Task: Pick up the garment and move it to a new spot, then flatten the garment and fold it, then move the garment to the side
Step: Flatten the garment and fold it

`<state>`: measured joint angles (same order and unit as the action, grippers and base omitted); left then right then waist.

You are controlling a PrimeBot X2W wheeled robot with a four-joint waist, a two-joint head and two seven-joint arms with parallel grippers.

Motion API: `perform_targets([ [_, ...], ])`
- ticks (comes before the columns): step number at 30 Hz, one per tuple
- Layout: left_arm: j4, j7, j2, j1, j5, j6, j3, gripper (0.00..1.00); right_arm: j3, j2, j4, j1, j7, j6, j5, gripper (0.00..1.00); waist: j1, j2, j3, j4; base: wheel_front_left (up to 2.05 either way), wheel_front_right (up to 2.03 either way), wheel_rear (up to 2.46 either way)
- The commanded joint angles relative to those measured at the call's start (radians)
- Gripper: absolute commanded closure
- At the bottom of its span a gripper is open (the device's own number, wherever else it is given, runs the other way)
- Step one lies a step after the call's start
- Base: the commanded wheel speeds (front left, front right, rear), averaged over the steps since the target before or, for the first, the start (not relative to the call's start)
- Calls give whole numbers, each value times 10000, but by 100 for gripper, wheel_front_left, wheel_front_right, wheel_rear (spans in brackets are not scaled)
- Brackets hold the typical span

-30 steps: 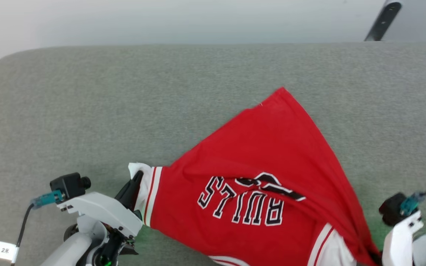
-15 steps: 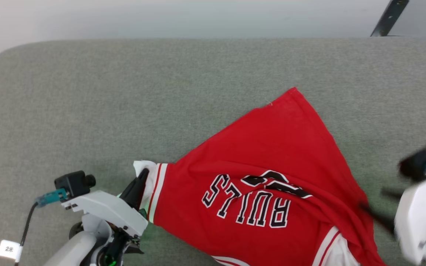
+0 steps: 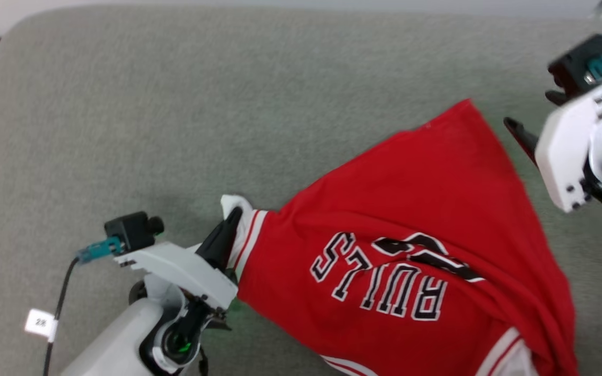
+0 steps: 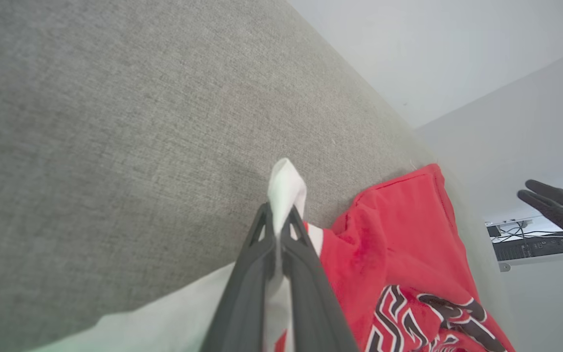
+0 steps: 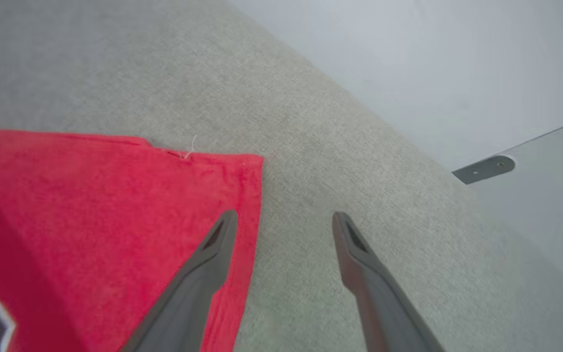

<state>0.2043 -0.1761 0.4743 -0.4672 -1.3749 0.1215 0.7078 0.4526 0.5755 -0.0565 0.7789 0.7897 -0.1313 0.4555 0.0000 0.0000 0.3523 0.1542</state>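
shirt: bright red body, plain apart from the print
sleeve: plain white
trim: thin red and white stripes where the sleeve meets the body
lettering: black with a white outline, on the red
cushion: muted grey-green with a fine flecked weave
left gripper: dark grey fingers
right gripper: dark grey fingers
arm casing: white to pale grey
camera: black
plug: teal
tag: white with dark print
light: green
wall: pale grey, plain
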Motion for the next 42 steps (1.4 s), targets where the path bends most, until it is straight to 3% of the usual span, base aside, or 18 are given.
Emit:
perform_targets([
  [1, 78, -16, -82, -173, 44, -105, -9, 100, 307, -107, -502, 296, -165, 11, -11, 0, 0, 0, 627, 612, 0, 0, 0],
  [9, 638, -104, -600, -562, 99, -575, 87, 100, 1833, -203, -3103, 1670, -565, 11, 445, 0, 0, 0, 1173, 1190, 0, 0, 0],
  [15, 1030, -195, -808, -558, 98, -775, 135, 100, 3141, -194, -4090, 1336, -68, -7, 1432, 0, 0, 0, 1193, 1326, 0, 0, 0],
  [16, 1062, -202, -810, -548, 93, -806, 130, 100, 3271, -150, -4150, 1298, -21, -13, 1559, 27, 0, 0, 1177, 1328, 0, 0, 0],
  [18, 1099, -211, -803, -551, 78, -814, 115, 100, 3559, -55, -4231, 1326, 34, -24, 1812, 96, 0, 0, 1150, 1319, 0, 0, 0],
  [19, 1113, -203, -802, -562, 77, -821, 115, 100, 3673, 7, -4274, 1332, 30, -24, 1917, 100, 0, 0, 1135, 1315, 0, 0, 0],
  [28, 1169, -173, -755, -701, 160, -893, 114, 100, 3585, 15, -4901, 1943, -1152, 22, 2190, 100, 0, 0, 874, 1156, 0, 0, 0],
  [35, 1112, -241, -432, -1532, 623, -761, -65, 100, 1797, -383, -5898, 2667, -3074, 18, 2373, 100, 0, 0, 417, 871, 0, 0, 0],
  [42, 1530, -4, -414, -4072, 1115, -657, -536, 100, -50, -817, -7078, 3871, -4734, 16, 2210, 100, 0, 0, 557, 424, 0, 0, 0],
])
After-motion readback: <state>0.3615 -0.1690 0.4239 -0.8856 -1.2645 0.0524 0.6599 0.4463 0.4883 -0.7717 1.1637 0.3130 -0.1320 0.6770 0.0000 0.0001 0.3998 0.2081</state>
